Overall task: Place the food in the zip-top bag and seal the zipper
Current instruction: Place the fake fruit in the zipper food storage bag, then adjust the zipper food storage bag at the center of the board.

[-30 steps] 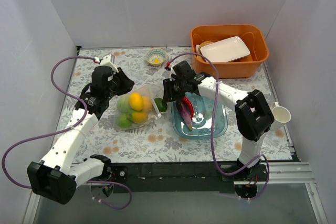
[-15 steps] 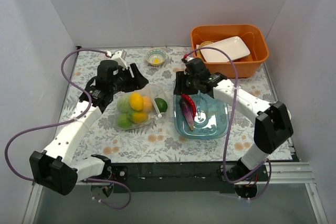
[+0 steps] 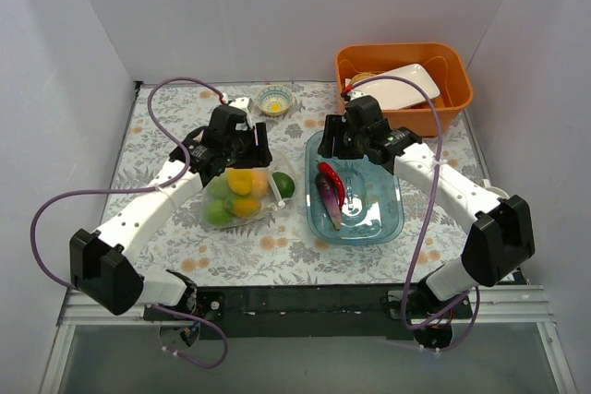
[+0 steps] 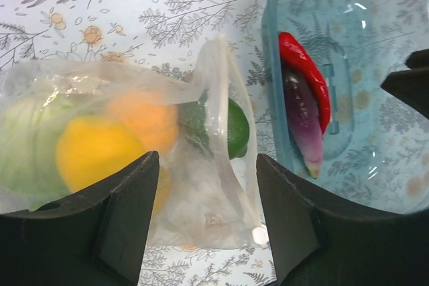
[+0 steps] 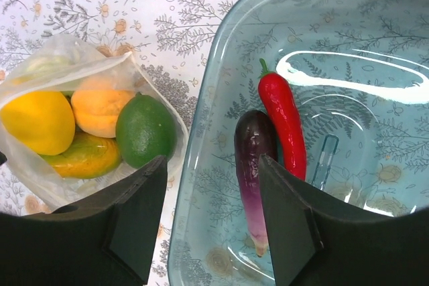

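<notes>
Landmark: I give all places from the blue tray (image 3: 377, 217)
Left gripper (image 4: 205, 172): jaws apart, holding nothing; I see it over the zip-top bag (image 3: 242, 196), off the tray's left side
Right gripper (image 5: 212, 165): jaws apart, holding nothing; it hangs over the tray's left rim, toward the tray's far end
Bag position: flat on the table just beside the tray's left rim, mouth facing the tray
Bag contents: lemon (image 3: 239, 178), a pale green piece and orange fruit are inside; a lime (image 3: 283, 185) sits just inside the mouth
Zipper (image 4: 224, 92): the mouth edge stands agape; I judge it unsealed
Food outside the bag: eggplant (image 5: 253, 165) and chilli (image 5: 284, 125), both inside the tray, in its left half
Contact: the chilli lies along the eggplant's side away from the bag, and appears to touch it
Long axis: both run from the tray's far end toward its near end, roughly parallel to the left rim
Key relation: in the right wrist view the eggplant lies below, just inside the finger away from the bag, its length crossing the line between the fingers
Nearer arm: the right, in my judgement; the left is well apart from both pieces
Next move calls for: a short shift deeper into the tray, then a descent over the eggplant
</notes>
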Controlling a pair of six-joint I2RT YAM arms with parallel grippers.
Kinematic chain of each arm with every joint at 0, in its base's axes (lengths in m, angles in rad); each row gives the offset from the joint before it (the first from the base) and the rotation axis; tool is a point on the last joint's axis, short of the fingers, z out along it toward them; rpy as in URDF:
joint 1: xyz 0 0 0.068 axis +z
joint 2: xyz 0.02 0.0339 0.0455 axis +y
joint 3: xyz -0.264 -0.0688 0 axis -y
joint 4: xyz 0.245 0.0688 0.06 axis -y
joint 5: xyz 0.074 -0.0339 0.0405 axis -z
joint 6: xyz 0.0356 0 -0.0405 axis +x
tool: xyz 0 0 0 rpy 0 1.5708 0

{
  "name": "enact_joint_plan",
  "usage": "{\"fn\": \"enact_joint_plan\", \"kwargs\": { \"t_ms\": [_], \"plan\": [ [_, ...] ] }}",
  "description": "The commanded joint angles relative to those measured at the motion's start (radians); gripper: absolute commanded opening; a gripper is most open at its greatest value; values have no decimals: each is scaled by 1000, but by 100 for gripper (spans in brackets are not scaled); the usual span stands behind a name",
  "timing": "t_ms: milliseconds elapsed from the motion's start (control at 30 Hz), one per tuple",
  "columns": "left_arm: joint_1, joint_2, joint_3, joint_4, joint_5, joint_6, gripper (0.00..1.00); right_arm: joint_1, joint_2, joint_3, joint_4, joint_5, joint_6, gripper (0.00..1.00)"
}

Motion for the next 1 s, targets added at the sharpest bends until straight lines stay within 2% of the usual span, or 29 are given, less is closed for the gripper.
{"fn": "enact_joint_plan", "kwargs": {
  "t_ms": [0, 167, 300, 433, 467, 600, 700, 967],
  "plan": [
    [-14, 25, 45, -55, -76, 6, 58, -14, -37, -18, 15, 8, 12, 65],
    [-35, 50, 63, -55, -96, -18, 57, -15, -34, -23, 16, -1, 13, 65],
    [-44, 86, 85, -70, -112, -40, 52, -18, -26, -24, 18, -17, 13, 65],
    [-54, 146, 106, -110, -148, -67, 39, -18, -20, -23, 19, -31, 12, 65],
    [-54, 152, 109, -114, -156, -72, 30, -18, -17, -23, 19, -35, 13, 65],
    [-55, 157, 129, -128, -200, -83, 9, -18, -5, -23, 26, -81, 15, 65],
    [-55, 139, 155, -146, -250, -87, 2, -18, 14, -26, 52, -145, 16, 65],
    [-41, 7, 230, -199, -369, -109, 0, -9, 107, -13, 159, -345, 53, 66]
  ]
}}
